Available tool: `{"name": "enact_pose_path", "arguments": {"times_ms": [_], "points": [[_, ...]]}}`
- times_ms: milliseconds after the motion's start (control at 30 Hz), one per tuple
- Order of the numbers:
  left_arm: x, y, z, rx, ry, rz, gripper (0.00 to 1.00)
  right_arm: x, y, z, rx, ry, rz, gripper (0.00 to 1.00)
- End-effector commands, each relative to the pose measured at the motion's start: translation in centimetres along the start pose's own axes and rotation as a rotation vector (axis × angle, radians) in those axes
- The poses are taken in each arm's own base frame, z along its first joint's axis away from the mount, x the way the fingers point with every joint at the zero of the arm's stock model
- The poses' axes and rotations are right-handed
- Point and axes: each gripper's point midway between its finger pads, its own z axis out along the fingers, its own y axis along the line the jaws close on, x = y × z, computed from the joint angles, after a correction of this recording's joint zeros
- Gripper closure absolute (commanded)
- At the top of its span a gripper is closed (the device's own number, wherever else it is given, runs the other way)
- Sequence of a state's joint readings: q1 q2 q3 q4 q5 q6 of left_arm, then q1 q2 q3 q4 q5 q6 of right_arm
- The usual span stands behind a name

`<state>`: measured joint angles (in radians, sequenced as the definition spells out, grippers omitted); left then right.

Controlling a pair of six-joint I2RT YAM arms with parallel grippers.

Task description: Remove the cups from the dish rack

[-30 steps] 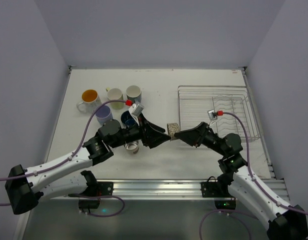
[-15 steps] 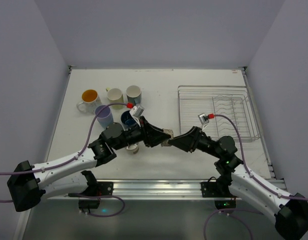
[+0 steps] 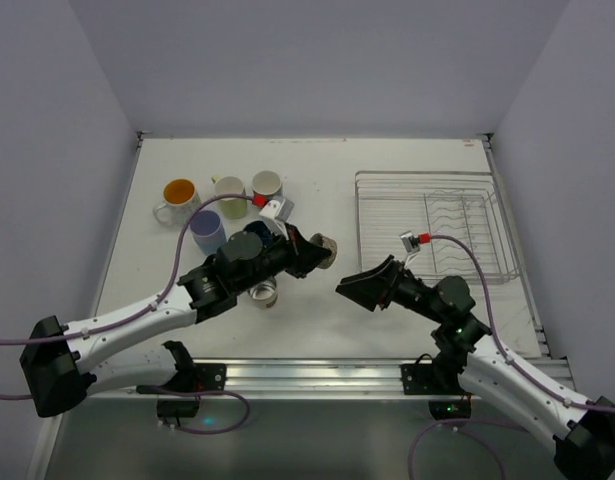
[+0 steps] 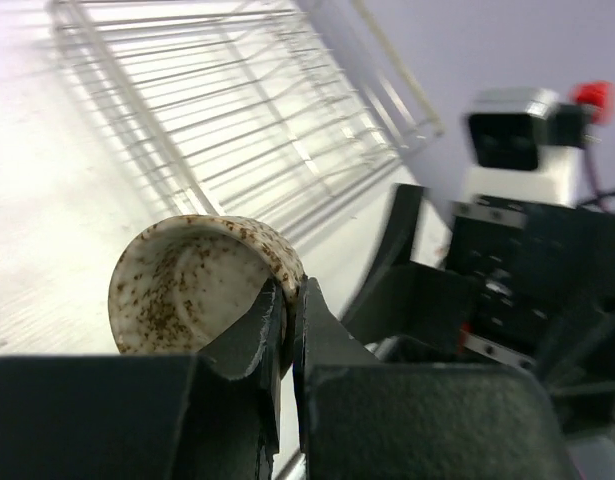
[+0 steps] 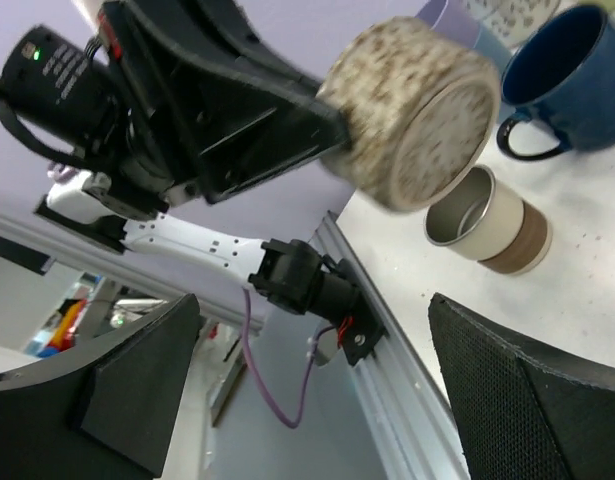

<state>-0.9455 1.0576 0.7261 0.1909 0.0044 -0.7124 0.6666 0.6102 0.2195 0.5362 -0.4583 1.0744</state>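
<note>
Speckled cup held clear of the rack, set-down yet to come.
The left jaws are clamped on the rim of the speckled cup [image 4: 187,290], which lies tipped on its side above the counter [image 3: 317,180] at mid-frame in the top view, left of the dish rack [image 3: 358,225]. The right jaws gape, holding nothing, just lower right of it. The next move, I judge: swing to the mugs [image 3: 232,195] upper left, right the cup, and set it clear of the steel cup [image 3: 264,292].

A cup [image 3: 325,246] sits in the left claw [image 3: 313,252]. The dish rack [image 3: 358,205] lies behind the right claw [image 3: 352,287]; 6 other cups [image 3: 230,192] stand left of the left claw.
</note>
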Motion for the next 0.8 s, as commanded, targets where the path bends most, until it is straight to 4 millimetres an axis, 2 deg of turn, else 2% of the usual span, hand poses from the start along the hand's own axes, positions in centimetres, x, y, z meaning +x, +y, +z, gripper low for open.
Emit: {"name": "enact_pose_path", "arguments": {"times_ms": [0,67,100,133,167,233,267,400,567,767], "points": [[-0.8,3.9,0.3,-0.247,0.042,0.135,1.00,-0.7,-1.8,-1.0,0.115,-0.050,-0.092,0.01],[-0.6,5.3,1.5,-0.334,0.079,0.176,1.00,-1.3,-1.4,-1.8,0.135,-0.077,-0.154,0.01],[0.3,6.5,1.4,-0.385,0.133,0.212,1.00,-1.8,-0.9,-2.2,0.142,-0.095,-0.178,0.01],[0.5,7.4,2.3,-0.432,0.156,0.228,1.00,-1.8,-1.8,-2.7,0.195,-0.095,-0.182,0.01],[1.0,8.0,2.6,-0.456,0.183,0.244,1.00,-2.2,-1.0,-3.3,0.184,-0.114,-0.228,0.01],[2.2,9.5,3.4,-0.509,0.240,0.273,1.00,-2.4,-0.9,-4.2,0.227,-0.117,-0.252,0.01],[2.3,10.1,3.7,-0.533,0.245,0.288,1.00,-3.4,0.1,-4.9,0.223,-0.161,-0.288,0.01],[4.1,12.7,4.9,-0.607,0.302,0.318,1.00,-4.2,0.0,-6.9,0.279,-0.221,-0.326,0.01],[6.4,15.6,6.8,-0.644,0.371,0.337,1.00,-4.6,0.2,-8.3,0.297,-0.268,-0.350,0.01],[7.7,18.6,7.5,-0.712,0.410,0.342,1.00,-4.6,-0.5,-8.9,0.339,-0.270,-0.357,0.01]]}}
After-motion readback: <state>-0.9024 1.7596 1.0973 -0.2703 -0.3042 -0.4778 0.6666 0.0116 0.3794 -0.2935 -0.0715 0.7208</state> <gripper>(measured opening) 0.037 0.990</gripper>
